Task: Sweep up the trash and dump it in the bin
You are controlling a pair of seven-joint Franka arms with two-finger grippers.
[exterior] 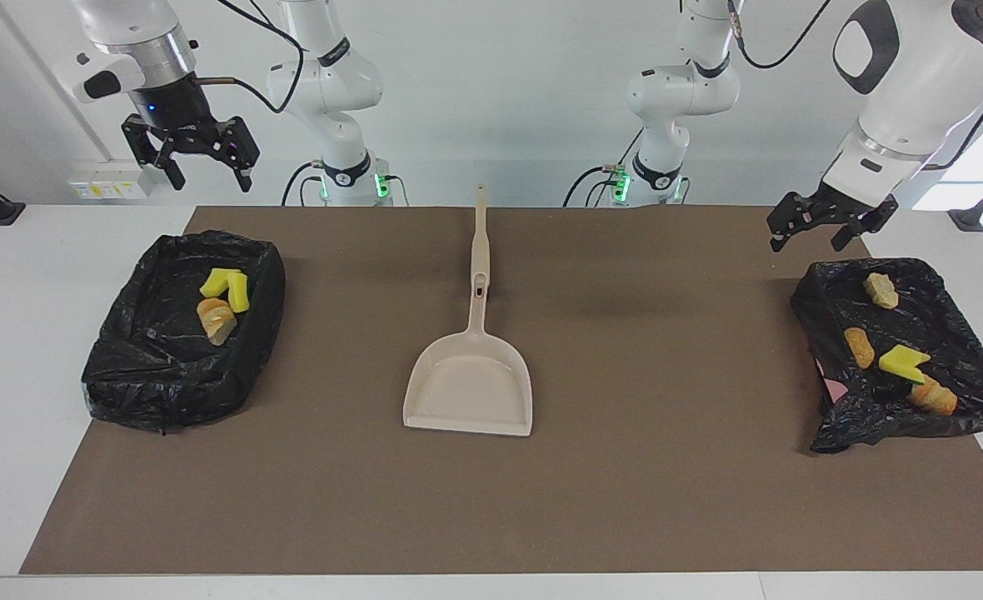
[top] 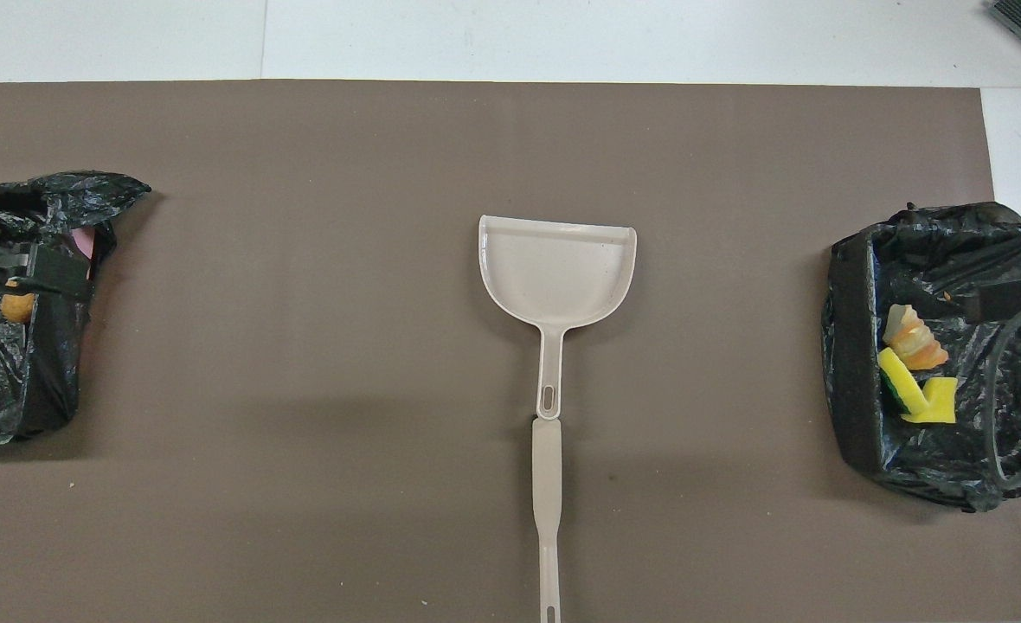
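Yellow and tan trash (exterior: 900, 360) is held in two black-lined bins (exterior: 970, 392) at the tabletop's ends. Both the left gripper (exterior: 816, 232) and right gripper (exterior: 200, 171) are raised, open and empty. A beige dustpan (exterior: 469, 385) is laid between the bins.

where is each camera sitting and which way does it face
Facing view: high across the table, looking at the robots; both arms show, left end effector raised open by one bin, right end effector raised open near the other bin.
Overhead view: high above the robots' end, looking steeply down; hardly any arm shows, only a dark part at each edge.
Shared: dustpan mid-mat, handle toward the robots, both bins with trash.
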